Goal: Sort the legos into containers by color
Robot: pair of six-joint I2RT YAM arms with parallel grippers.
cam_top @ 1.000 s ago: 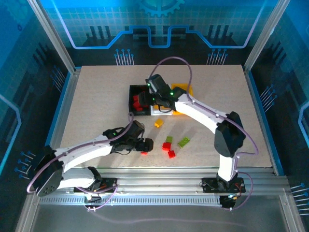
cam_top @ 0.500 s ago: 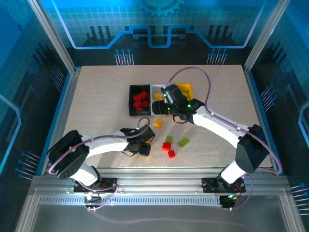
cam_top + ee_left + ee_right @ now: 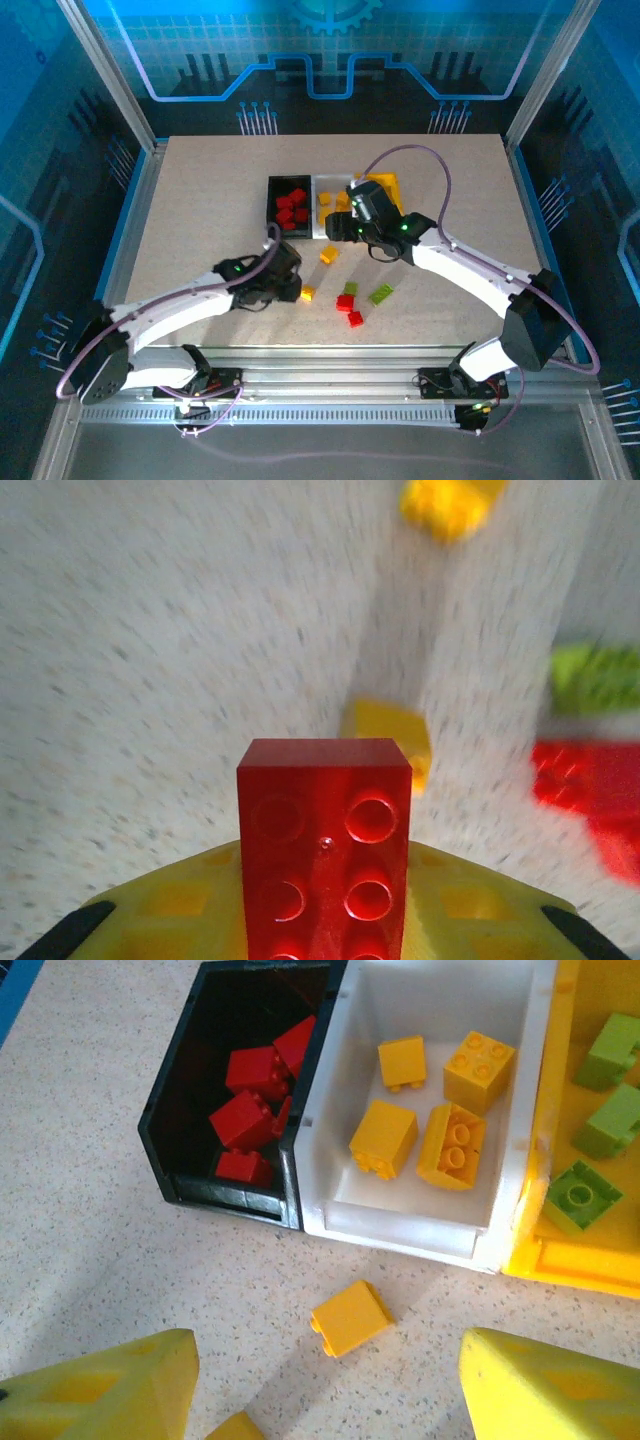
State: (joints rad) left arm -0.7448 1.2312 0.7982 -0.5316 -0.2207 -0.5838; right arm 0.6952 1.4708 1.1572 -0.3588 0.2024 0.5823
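In the left wrist view my left gripper (image 3: 325, 880) is shut on a red lego (image 3: 325, 820), which stands up between its yellow fingers (image 3: 170, 900) above the table. From above, this gripper (image 3: 288, 284) hangs left of a loose yellow lego (image 3: 307, 293). My right gripper (image 3: 328, 1370) is open over another yellow lego (image 3: 350, 1318), just in front of the white bin (image 3: 420, 1225). The black bin (image 3: 170, 1175) holds red legos, the white one holds yellow legos, and the yellow bin (image 3: 575, 1260) holds green ones.
Two green legos (image 3: 350, 288) (image 3: 381, 294) and two red ones (image 3: 344, 302) (image 3: 355, 319) lie loose near the table's front. The three bins (image 3: 270, 205) stand in a row at the table's middle. Both arms reach inward, close to each other.
My left gripper has shut on the red lego and lifted it back to the left, uncovering a yellow lego. My right gripper swung from over the black bin to in front of the white bin.
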